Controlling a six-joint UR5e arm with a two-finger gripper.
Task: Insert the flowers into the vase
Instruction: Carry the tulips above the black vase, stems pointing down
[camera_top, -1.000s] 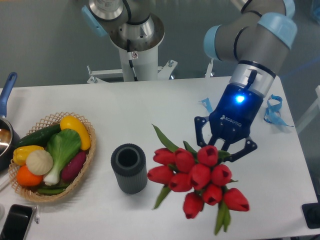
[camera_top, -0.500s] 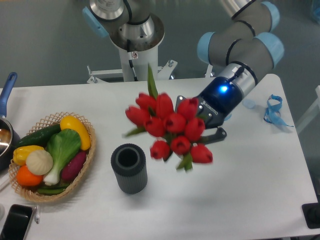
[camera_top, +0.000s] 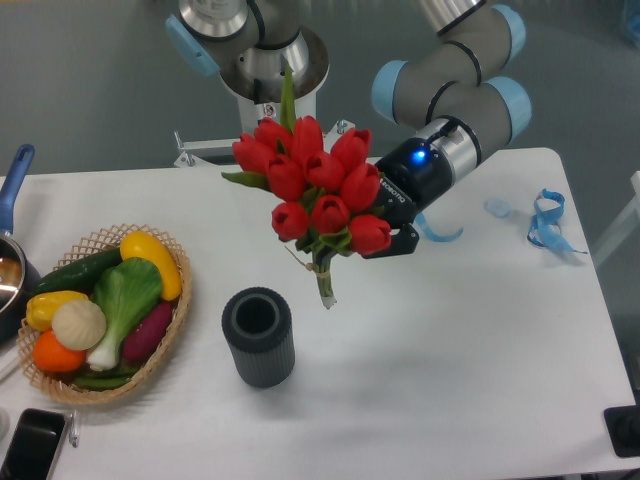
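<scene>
The flowers (camera_top: 315, 185), a bunch of red tulips with green leaves, hang in the air above the table, heads toward the upper left and the bundled stems pointing down to about (camera_top: 325, 290). My gripper (camera_top: 378, 232) is shut on the flowers from the right, its fingers mostly hidden behind the blooms. The vase (camera_top: 258, 336), a dark grey ribbed cylinder with an open round mouth, stands upright on the white table below and to the left of the stem ends, apart from them.
A wicker basket (camera_top: 170, 330) of vegetables sits at the left. A pot with a blue handle (camera_top: 14, 180) is at the far left edge, a dark phone (camera_top: 30, 445) at the front left, and blue ribbon (camera_top: 545, 220) at the right.
The gripper has carried the flowers, already in the air, to the left, turning the bunch so the stems now point down near the vase.
</scene>
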